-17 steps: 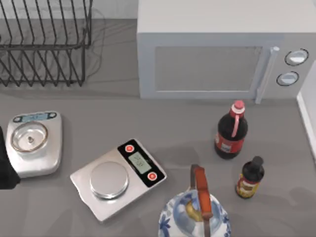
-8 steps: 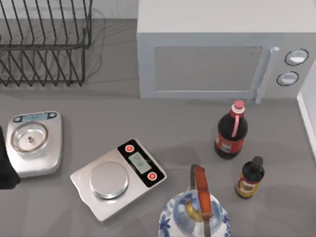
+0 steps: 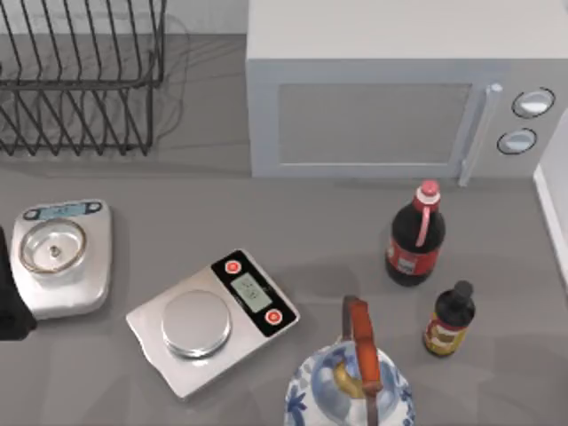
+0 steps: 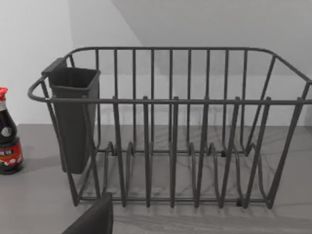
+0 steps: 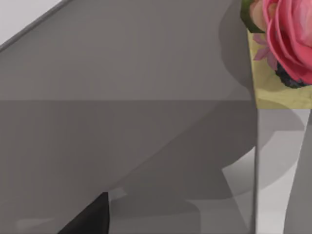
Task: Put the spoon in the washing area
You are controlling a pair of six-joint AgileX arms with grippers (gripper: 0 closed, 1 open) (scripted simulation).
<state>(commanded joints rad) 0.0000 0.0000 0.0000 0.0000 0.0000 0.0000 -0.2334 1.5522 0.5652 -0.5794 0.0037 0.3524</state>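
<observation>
Grey counter (image 3: 355,240): wire dish rack (image 3: 80,80) back-left, microwave (image 3: 390,98) beside it, two scales, two bottles. Possibly left arm (image 3: 11,302) at left edge; jaw state: can't tell.

light: even, soft | shadows: faint under dish rack (image 3: 80,80) & bottles | glare: none | blur: none

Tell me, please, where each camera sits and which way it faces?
Top view: above the table, looking down on scales, microwave, bottles; left arm at left edge.
Left wrist view: low, facing the dish rack; dark arm part at the edge.
Right wrist view: facing grey surfaces and a flower-printed box.
Shared: top and left wrist views show the rack and red-capped bottle.
</observation>
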